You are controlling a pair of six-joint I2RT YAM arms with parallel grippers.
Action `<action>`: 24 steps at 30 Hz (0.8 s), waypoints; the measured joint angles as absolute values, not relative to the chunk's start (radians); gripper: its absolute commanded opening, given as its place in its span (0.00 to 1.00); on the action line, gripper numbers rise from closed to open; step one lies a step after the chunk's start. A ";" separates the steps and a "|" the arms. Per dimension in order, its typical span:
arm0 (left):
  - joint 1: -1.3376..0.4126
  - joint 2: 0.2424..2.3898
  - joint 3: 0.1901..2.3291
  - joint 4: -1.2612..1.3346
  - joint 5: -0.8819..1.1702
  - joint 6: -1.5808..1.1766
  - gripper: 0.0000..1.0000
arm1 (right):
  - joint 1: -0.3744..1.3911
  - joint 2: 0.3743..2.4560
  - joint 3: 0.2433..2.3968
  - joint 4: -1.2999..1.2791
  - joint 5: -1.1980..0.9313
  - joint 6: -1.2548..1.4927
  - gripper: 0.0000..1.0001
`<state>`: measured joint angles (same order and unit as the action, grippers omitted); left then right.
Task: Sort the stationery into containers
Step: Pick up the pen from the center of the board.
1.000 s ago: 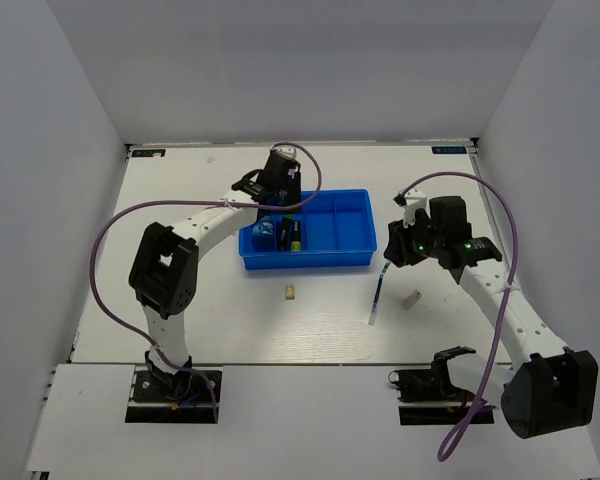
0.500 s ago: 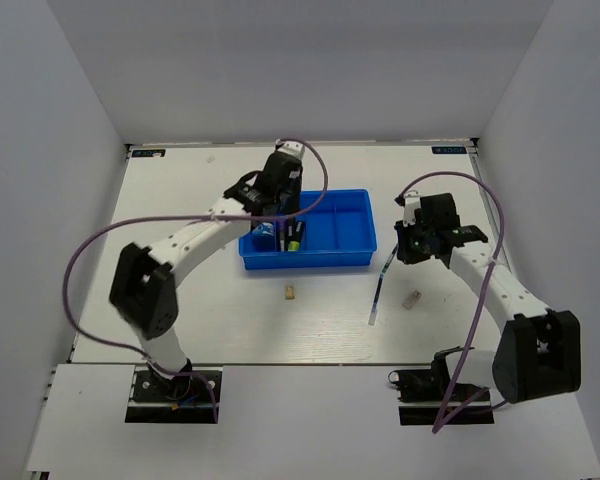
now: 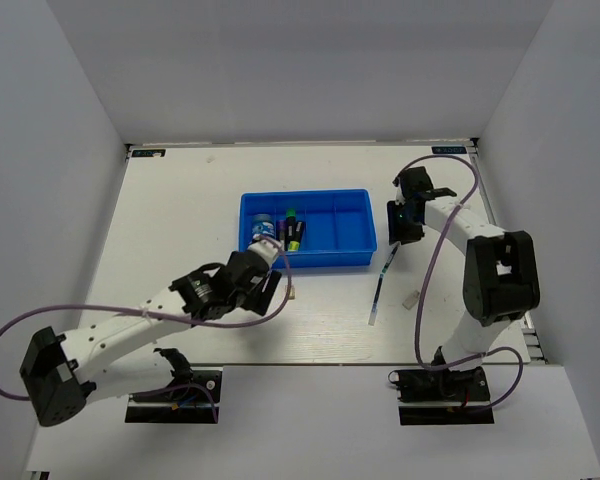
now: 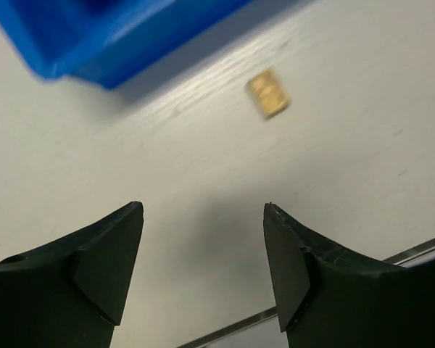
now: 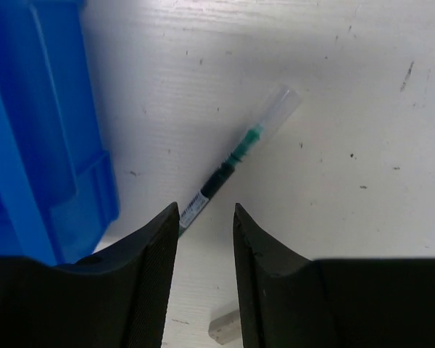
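Plain pale grey walls (image 3: 280, 70) rise beyond and on both sides of the right pincer (image 5: 205, 210), above a white, dark-specked table (image 3: 180, 220).

The white counter (image 3: 180, 200) had a faint grain and a scatter of small dark specks. A blue tray (image 3: 320, 259) sat flat on it, long side running left to right, a little toward the far half. Just off the tray's near wall, below its left half, lay a small tan block (image 4: 267, 93), apart from the tray. Off the tray's near right corner a thin pen (image 3: 381, 288) lay slanted, its far end close to that corner. A pale grey block (image 3: 411, 298) lay just right of the pen.
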<state>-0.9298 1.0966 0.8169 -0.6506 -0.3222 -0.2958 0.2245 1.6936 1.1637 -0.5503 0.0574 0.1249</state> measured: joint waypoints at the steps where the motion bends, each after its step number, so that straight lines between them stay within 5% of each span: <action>1: -0.930 1.062 0.780 -0.661 -0.335 -0.292 0.80 | 0.224 1.718 1.183 -0.551 0.058 0.133 0.40; 9: -0.942 0.820 0.677 -0.715 -0.443 -0.273 0.83 | 0.224 1.837 1.256 -0.588 0.103 0.201 0.37; 24: -0.953 0.836 0.677 -0.725 -0.480 -0.282 0.83 | 0.225 1.869 1.243 -0.601 0.113 0.241 0.35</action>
<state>-0.9535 0.8360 0.6773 -0.7254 -0.4797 -0.2821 0.2249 1.8694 1.2430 -0.6010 0.1135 0.2405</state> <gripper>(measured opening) 0.834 0.353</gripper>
